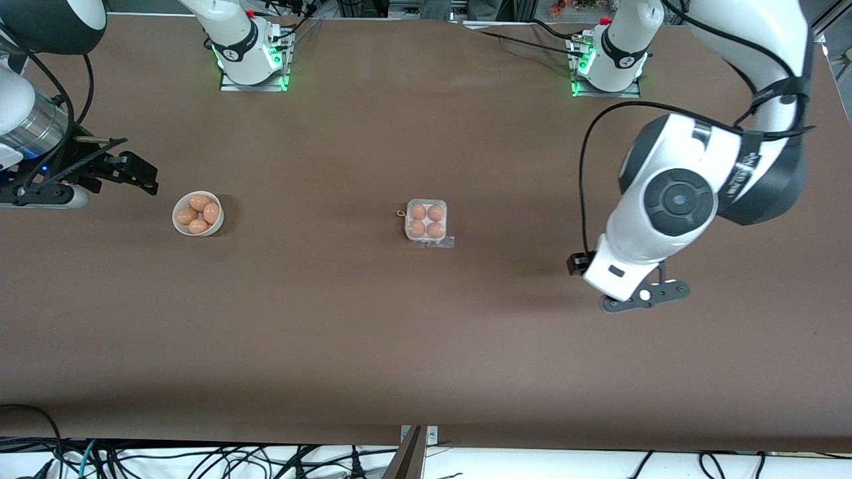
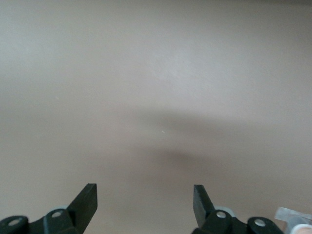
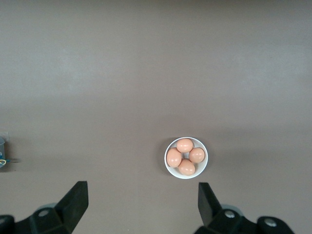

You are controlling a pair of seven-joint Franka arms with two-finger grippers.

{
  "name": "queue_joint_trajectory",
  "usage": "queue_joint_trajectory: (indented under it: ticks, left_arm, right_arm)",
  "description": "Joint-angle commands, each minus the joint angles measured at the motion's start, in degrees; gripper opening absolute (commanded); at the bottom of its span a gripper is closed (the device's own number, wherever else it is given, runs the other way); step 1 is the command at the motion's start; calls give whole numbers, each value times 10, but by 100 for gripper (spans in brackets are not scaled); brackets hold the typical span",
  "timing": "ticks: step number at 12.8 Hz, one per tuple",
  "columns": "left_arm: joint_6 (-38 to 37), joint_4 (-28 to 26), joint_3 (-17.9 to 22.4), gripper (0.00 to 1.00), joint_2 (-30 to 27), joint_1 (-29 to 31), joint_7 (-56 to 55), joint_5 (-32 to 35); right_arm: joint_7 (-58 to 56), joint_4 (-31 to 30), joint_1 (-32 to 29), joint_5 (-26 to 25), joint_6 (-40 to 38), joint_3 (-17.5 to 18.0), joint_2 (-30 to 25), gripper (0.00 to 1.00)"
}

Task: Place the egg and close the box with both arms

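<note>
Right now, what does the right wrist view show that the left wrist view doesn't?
Only the right wrist view shows the white bowl holding four eggs, seen between the open fingers of the right gripper.

Only the left wrist view shows the left gripper, open over bare table with nothing between its fingers.

Both share the brown table and a sliver of the clear egg box at the picture's edge. In neither can you tell whether its lid is closed.
</note>
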Motion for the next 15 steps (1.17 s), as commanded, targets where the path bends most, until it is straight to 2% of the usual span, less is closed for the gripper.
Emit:
queue_joint_trajectory:
  ticks: [1,3,7,9,11,12,15]
  left_arm:
    - [-10,-13,5,99,-47,37,101,8]
    - [-20,-26,45,100,-81,42,130,3]
    - [-55,-33,132,100,-146,63,277,-78]
    - [-56,-58,140,100,-181,88,322,-87]
    - [-54,-91,146,100,-213,115,328,-127]
    - [-53,-108,172,100,-228,111,328,-145]
    - [-51,-146,217,100,-258,104,329,-189]
  right_arm:
    - [-4,0,-6,-6,4,4,-2,100]
    - [-4,-1,-6,-6,4,4,-2,100]
    - [-4,0,-6,-7,4,4,-2,100]
    - [-4,0,-6,-8,4,4,-2,100]
    - [-4,0,-6,-8,4,4,-2,100]
    - [-4,0,-6,-9,4,4,-2,100]
    - [-4,0,-6,-9,4,4,-2,100]
